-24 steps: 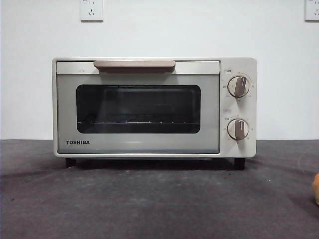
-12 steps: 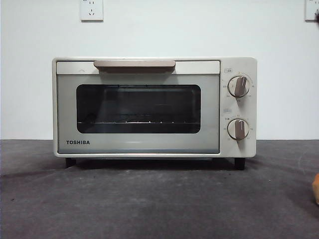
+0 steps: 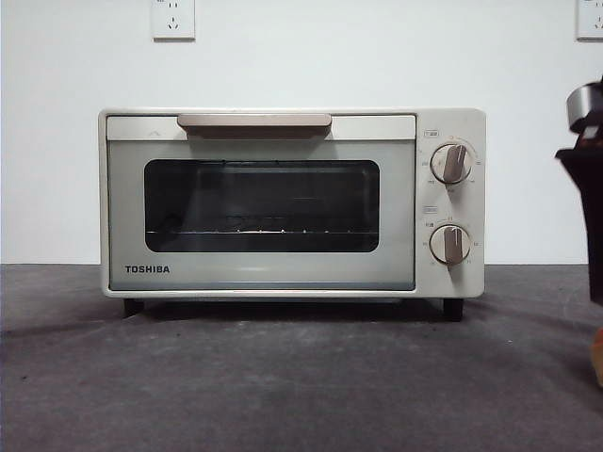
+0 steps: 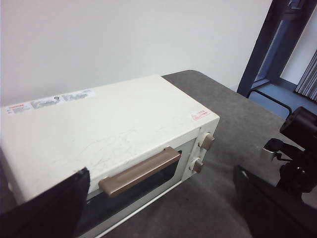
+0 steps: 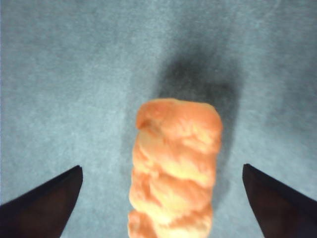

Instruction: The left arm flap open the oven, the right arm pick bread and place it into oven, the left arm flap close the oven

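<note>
Standing in the middle of the front view, the oven [image 3: 292, 202] rests on the dark grey tabletop [image 3: 283, 386] with its door shut, the beige bar handle [image 3: 254, 121] across the top of the door and the wire rack [image 3: 250, 231] visible through the dark glass. Two beige knobs [image 3: 451, 163] sit one above the other right of the door. At the right edge of that frame the right arm [image 3: 589, 188] reaches down as a dark shape, and a sliver of orange bread [image 3: 597, 358] shows at the lower right edge, lying on the tabletop.

From the left wrist view, the left gripper [image 4: 158, 208] is held up away from the oven, pointing across at it, with its fingers spread wide and nothing between them.

From the right wrist view, the right gripper [image 5: 161, 198] is over the bread [image 5: 173, 168], its fingers spread wide to either side of the bun and clear of it.
</note>
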Robot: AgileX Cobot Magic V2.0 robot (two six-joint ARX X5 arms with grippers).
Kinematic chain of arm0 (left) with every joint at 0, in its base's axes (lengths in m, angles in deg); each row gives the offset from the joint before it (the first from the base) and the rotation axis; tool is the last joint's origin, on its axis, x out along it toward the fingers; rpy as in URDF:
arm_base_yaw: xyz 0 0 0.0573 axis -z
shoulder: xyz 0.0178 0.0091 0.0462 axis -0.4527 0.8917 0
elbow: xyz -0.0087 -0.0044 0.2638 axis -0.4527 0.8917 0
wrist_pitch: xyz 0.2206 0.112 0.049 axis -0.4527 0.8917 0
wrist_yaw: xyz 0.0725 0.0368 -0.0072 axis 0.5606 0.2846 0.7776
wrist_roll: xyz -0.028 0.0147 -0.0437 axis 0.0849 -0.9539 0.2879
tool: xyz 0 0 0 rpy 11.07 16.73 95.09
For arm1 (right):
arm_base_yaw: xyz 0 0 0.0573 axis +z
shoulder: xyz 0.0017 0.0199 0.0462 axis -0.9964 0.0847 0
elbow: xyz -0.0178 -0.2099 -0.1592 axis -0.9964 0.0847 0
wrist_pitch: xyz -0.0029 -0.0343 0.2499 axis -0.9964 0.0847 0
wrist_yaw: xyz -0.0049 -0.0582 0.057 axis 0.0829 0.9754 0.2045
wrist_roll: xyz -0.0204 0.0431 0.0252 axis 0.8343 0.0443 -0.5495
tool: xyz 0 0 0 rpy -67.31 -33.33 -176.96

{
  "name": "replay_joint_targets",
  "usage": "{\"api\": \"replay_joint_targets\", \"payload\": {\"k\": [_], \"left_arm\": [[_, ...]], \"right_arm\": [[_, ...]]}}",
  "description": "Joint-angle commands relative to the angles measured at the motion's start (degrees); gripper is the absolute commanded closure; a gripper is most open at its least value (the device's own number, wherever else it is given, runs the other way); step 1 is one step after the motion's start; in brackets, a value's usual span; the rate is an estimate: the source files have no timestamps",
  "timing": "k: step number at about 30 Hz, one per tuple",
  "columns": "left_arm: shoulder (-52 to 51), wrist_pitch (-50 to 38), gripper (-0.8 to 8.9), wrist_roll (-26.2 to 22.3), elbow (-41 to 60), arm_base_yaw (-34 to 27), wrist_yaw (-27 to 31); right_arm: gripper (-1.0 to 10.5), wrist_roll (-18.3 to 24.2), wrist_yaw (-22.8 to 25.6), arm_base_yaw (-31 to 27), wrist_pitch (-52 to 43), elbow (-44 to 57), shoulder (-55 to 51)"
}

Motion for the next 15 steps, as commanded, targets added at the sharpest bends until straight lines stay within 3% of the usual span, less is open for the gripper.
{"api": "replay_joint_targets", "payload": {"k": [1, 10, 15], "left_arm": [[0.3, -0.1, 3.49, 0.1, -1.0, 0.3, 0.5], [0.3, 0.2, 3.49, 0.1, -1.0, 0.3, 0.5], [0.3, 0.2, 3.49, 0.1, -1.0, 0.3, 0.7]], "right_arm": [[4.3, -0.6, 0.2, 0.7, -1.1, -0.2, 2.6], [4.7, -0.6, 0.4, 1.2, -1.8, -0.2, 10.0], [6.3, -0.3, 1.4, 1.2, -1.9, -0.2, 11.7]]}}
